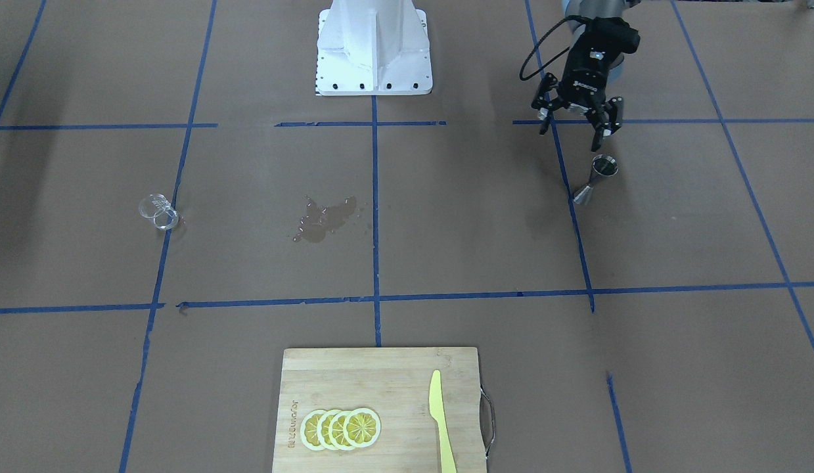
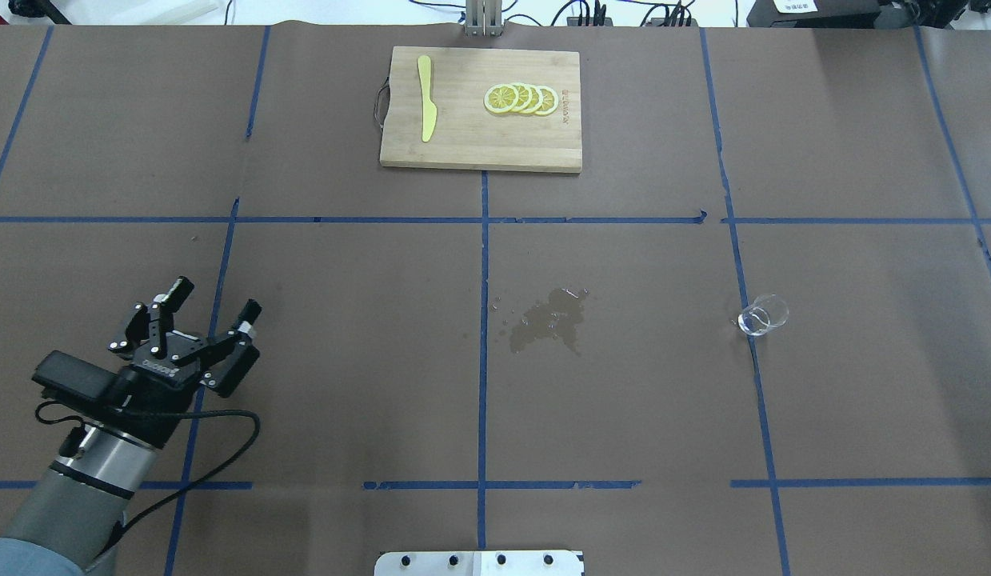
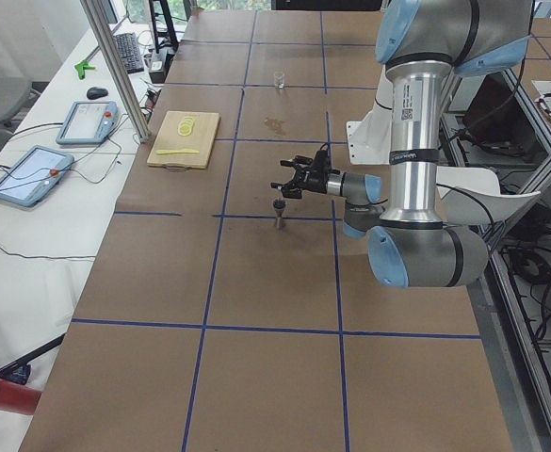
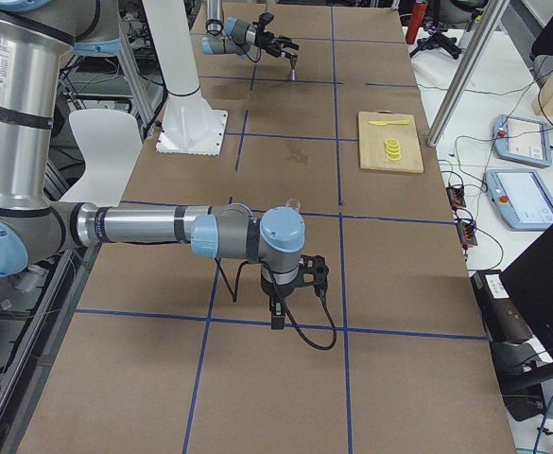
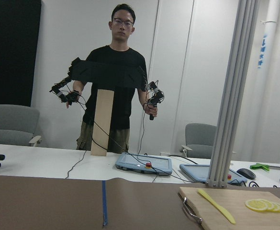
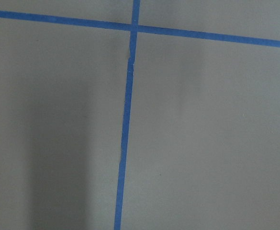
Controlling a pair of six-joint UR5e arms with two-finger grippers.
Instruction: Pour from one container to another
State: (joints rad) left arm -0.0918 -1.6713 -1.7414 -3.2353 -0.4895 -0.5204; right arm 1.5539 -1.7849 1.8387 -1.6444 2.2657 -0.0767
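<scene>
The clear glass cup (image 1: 158, 211) stands alone on the brown paper, far from both arms; it also shows as the cup (image 2: 763, 314). The steel jigger (image 1: 596, 179) stands upright by a blue tape line. My left gripper (image 1: 574, 130) hovers just behind and above it, open, nothing between its fingers. In the overhead view the left gripper (image 2: 215, 296) hides the jigger. My right gripper (image 4: 293, 284) shows only in the right side view, low over the table, and it is open. Its wrist camera sees only paper and tape.
A wet spill (image 1: 324, 220) stains the paper at mid-table. A wooden cutting board (image 1: 380, 374) holds a yellow knife (image 1: 439, 420) and lemon slices (image 1: 341, 428) at the far edge. The white robot base (image 1: 374, 46) is at the near edge. A person (image 5: 116, 91) stands beyond the table.
</scene>
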